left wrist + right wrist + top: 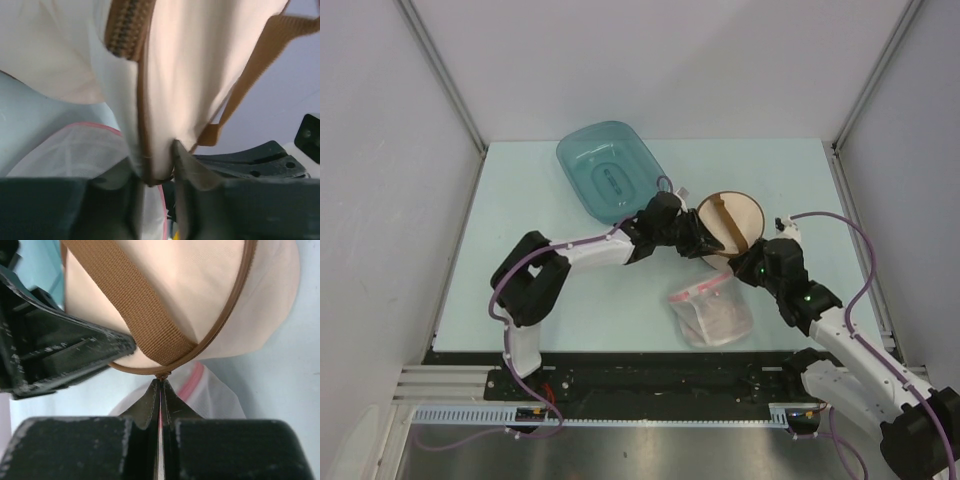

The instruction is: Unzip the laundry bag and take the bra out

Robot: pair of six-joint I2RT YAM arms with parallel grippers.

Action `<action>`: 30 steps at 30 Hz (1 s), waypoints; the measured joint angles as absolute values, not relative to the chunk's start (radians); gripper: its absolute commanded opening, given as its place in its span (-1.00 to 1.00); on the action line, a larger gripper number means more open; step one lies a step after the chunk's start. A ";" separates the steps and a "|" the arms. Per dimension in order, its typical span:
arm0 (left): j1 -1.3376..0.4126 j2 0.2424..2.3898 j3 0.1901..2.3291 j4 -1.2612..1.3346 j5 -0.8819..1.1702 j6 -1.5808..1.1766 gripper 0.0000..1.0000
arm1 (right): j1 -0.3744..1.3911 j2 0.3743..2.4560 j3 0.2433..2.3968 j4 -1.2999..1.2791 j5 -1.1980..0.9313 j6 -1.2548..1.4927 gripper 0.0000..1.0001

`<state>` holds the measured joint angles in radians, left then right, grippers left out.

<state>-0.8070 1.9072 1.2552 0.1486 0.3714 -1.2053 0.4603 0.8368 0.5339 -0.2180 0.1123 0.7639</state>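
The left claw (157, 172) is narrowed onto the lower edge of the laundry bag (185, 75). One finger presses each side of the beige fabric and its brown seam, so it holds the bag there. The right claw (160, 382) is fully closed, its tips meeting right at the brown piping (235, 305) on the bag's rim. A tiny brown nub sits at the tips, but it is too small to tell what it is or whether it is pinched.

The bag sits between the two claws, tilted, with its brown strap (135, 315) running across the beige dome. A short stretch of the zipper (125, 25) shows at the top of the left wrist view, blurred and cut off by the frame. The bag's inside is hidden in every view.

Just nearer than the laundry bag, on the bench (520, 200), lies a clear plastic bag (710, 310) with a pink zip strip. A teal tub (610, 170) lies to the laundry bag's left and slightly farther back.
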 measured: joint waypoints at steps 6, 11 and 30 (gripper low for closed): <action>-0.818 1.890 1.316 0.037 0.339 -1.158 -0.99 | 0.449 0.823 0.583 -0.339 0.121 0.686 -1.00; -0.804 1.867 1.353 -0.056 0.355 -1.085 -0.99 | 0.335 0.774 0.617 -0.415 0.110 0.614 -1.00; -0.749 1.935 1.766 -0.495 0.440 -0.641 -0.99 | 0.187 0.668 0.638 -0.433 -0.056 0.522 -0.13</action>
<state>-0.7486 1.9354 1.7657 -0.4953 0.4397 -0.6415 0.1871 0.6682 0.6376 -0.4328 -0.0563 0.5224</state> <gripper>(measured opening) 0.102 0.023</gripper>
